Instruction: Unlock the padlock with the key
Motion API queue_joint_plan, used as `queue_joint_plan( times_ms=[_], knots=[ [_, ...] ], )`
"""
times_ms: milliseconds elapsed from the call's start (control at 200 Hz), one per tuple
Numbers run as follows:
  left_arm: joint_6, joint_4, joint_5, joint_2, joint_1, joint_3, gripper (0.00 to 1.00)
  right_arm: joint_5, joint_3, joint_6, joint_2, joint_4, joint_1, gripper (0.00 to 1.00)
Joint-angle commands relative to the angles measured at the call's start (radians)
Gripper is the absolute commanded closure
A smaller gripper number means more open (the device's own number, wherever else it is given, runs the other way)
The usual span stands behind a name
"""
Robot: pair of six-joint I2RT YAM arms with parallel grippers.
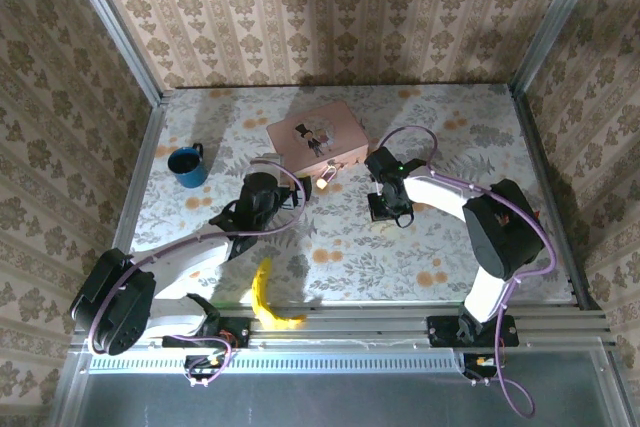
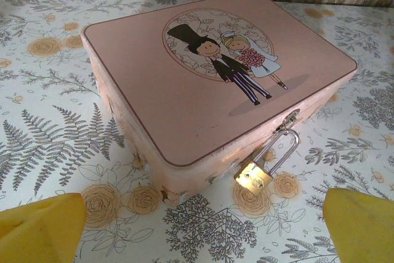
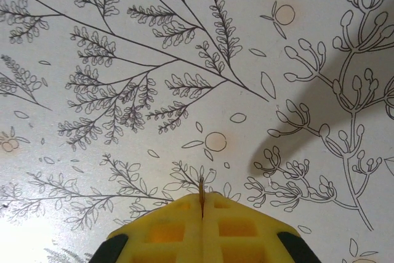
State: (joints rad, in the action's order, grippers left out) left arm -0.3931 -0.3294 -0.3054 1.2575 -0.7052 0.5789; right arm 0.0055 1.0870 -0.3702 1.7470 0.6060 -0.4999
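Left gripper (image 2: pixel 200 229): jaws spread wide, nothing held.
Padlock (image 2: pixel 253 175): hung from the front hasp (image 2: pixel 288 119) of the pink box (image 2: pixel 184 97); judged light, rigid, slippery, free to swing; best steadied by its brass body.
Right gripper (image 3: pixel 202 206): pads pressed shut on a thin metal sliver, taken to be the key (image 3: pixel 201 184).

One padlock (image 2: pixel 253 175), key (image 3: pixel 201 185), box (image 2: pixel 184 90), mug (image 1: pixel 187 166), banana (image 1: pixel 263 292)
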Motion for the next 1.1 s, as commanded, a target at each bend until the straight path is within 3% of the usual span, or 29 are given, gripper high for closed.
queue_joint_plan(
  times_ms=[0, 140, 325, 495, 760, 1095],
  knots=[
    [-0.027, -0.018, 0.017, -0.014, 0.009, 0.032, 0.00, -0.027, -0.018, -0.001, -0.041, 0.013, -0.006, 1.00],
    [-0.065, -0.009, 0.071, -0.038, 0.044, 0.032, 0.00, -0.098, -0.043, 0.034, -0.089, -0.039, -0.006, 1.00],
    [-0.099, 0.066, 0.208, -0.105, 0.127, 0.044, 0.02, -0.296, -0.151, 0.110, -0.231, -0.239, -0.005, 1.00],
    [-0.020, 0.210, 0.277, -0.179, 0.143, 0.102, 0.06, -0.470, -0.224, 0.134, -0.332, -0.407, -0.003, 1.00],
    [0.064, 0.349, 0.444, -0.228, 0.151, 0.192, 0.12, -0.664, -0.225, 0.136, -0.349, -0.562, -0.002, 1.00],
    [-0.039, 0.305, 0.683, -0.264, 0.228, 0.188, 0.22, -0.856, -0.268, 0.104, -0.444, -0.733, 0.019, 1.00]
  ],
)
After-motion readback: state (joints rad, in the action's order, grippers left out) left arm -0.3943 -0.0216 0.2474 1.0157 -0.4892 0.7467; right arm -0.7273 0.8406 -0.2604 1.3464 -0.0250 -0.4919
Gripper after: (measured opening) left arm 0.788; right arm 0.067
